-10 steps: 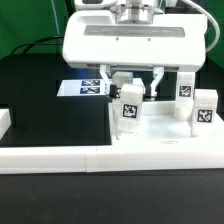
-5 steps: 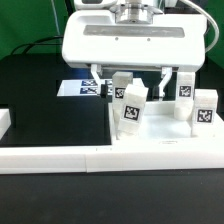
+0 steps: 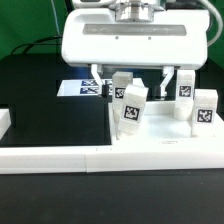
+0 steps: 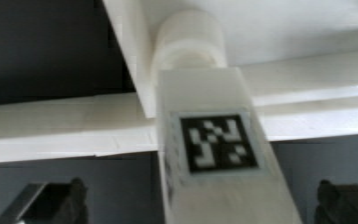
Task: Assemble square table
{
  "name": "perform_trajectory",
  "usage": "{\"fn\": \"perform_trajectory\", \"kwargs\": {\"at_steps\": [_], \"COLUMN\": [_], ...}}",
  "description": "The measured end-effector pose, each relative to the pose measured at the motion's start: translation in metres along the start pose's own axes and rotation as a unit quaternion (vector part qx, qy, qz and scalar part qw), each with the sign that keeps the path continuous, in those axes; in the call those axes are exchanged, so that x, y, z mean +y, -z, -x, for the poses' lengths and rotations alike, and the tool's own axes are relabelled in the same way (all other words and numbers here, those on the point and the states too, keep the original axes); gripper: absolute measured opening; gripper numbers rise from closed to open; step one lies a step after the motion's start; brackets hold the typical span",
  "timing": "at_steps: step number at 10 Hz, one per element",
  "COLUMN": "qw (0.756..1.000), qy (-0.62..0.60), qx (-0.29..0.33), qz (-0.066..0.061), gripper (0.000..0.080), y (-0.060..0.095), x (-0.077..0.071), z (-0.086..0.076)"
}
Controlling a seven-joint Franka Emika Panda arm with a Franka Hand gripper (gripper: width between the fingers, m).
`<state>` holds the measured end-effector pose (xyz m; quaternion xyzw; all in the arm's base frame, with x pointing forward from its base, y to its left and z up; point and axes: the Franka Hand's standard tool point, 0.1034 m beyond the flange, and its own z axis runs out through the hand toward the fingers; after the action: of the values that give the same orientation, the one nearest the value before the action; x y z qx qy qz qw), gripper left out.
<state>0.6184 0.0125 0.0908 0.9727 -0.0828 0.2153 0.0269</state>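
Note:
The white square slab (image 3: 165,143) lies on the exterior view's right, with several tagged white leg blocks standing on it. One leg block (image 3: 131,108) stands at the front, slightly tilted, with another (image 3: 122,84) right behind it. Two more legs (image 3: 185,85) (image 3: 205,109) stand to the right. My gripper (image 3: 132,88) hangs open above the front pair, its fingers (image 3: 160,80) spread to either side. In the wrist view a tagged leg (image 4: 208,140) lies between the open fingers (image 4: 51,200), untouched, with the slab's rim (image 4: 60,125) crossing behind it.
The marker board (image 3: 85,87) lies flat on the black table behind the slab. A long white border bar (image 3: 50,160) runs along the front and a short white bar end (image 3: 5,121) sits at the exterior view's left edge.
The gripper has opened wider. The front leg block has shifted a little toward the exterior view's right, and the leg behind it shows more.

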Motion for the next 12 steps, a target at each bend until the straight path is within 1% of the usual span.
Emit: {"fn": "perform_trajectory", "kwargs": {"at_steps": [1, 2, 3, 4, 5, 6, 7, 8, 9, 10, 11, 12], "qw": [1.0, 0.999, 0.994, 0.989, 0.985, 0.974, 0.964, 0.968, 0.968, 0.967, 0.967, 0.964], "qy": [-0.008, -0.012, -0.018, -0.022, -0.025, -0.03, -0.037, -0.047, -0.049, -0.06, -0.06, -0.098], "qx": [-0.014, -0.039, -0.107, -0.148, -0.168, -0.223, -0.261, -0.248, -0.248, -0.248, -0.248, -0.248], "qz": [-0.005, -0.006, -0.009, -0.011, -0.009, -0.009, -0.01, -0.013, -0.01, -0.008, -0.008, 0.001], "gripper": [0.0648, 0.0648, 0.0648, 0.0648, 0.0648, 0.0648, 0.0648, 0.0648, 0.0648, 0.0543, 0.0393, 0.0393], "y": [0.002, 0.001, 0.0, -0.001, -0.004, -0.003, -0.003, -0.007, -0.007, -0.007, -0.007, -0.007], "x": [0.0, 0.0, -0.001, 0.001, 0.006, 0.011, 0.017, 0.02, 0.021, 0.021, 0.021, 0.02], "z": [-0.014, -0.017, -0.012, -0.013, -0.012, 0.001, 0.0, -0.002, -0.001, -0.001, -0.001, -0.001]}}
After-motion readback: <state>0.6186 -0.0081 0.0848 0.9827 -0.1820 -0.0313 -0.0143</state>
